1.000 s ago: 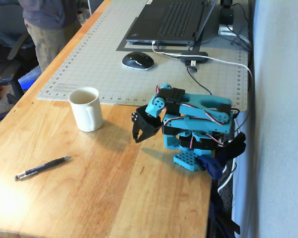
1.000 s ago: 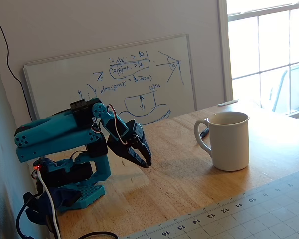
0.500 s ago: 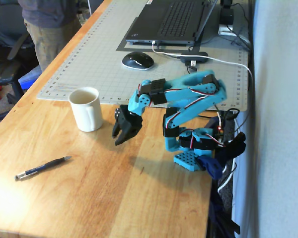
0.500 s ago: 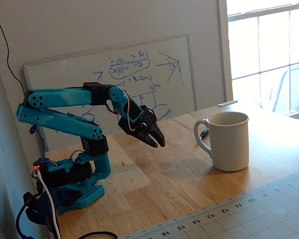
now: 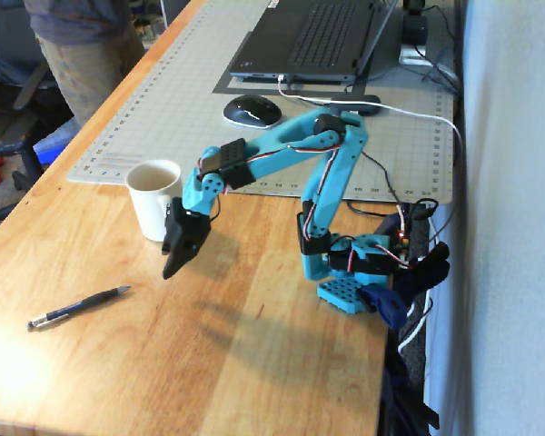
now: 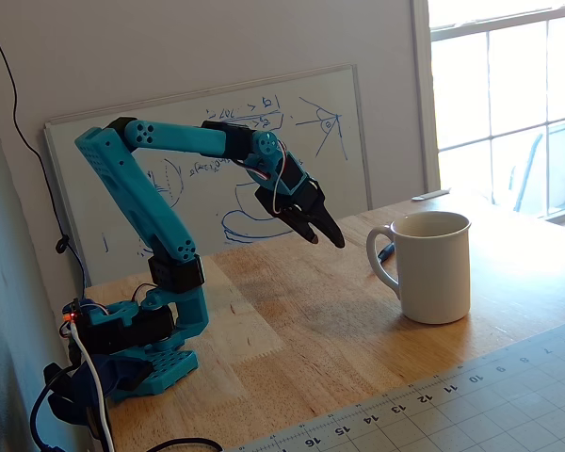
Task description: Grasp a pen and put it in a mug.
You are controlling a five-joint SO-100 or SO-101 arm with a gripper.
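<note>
Teal arm is sporting a black hand, mug is looking cream-white, pen dark blue-black with silvery tip, bench glowing honey-coloured wood, mat showing grey grid.

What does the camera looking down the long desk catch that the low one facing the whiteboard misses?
Only the desk-length fixed view shows the whole pen lying on the wood, plus the laptop, the mouse and a person standing at the edge. Only the low fixed view shows the whiteboard and the window; there the pen is just a dark bit behind the mug. Both show the mug, the blue arm and its gripper, jaws part open and empty, above the table.
</note>
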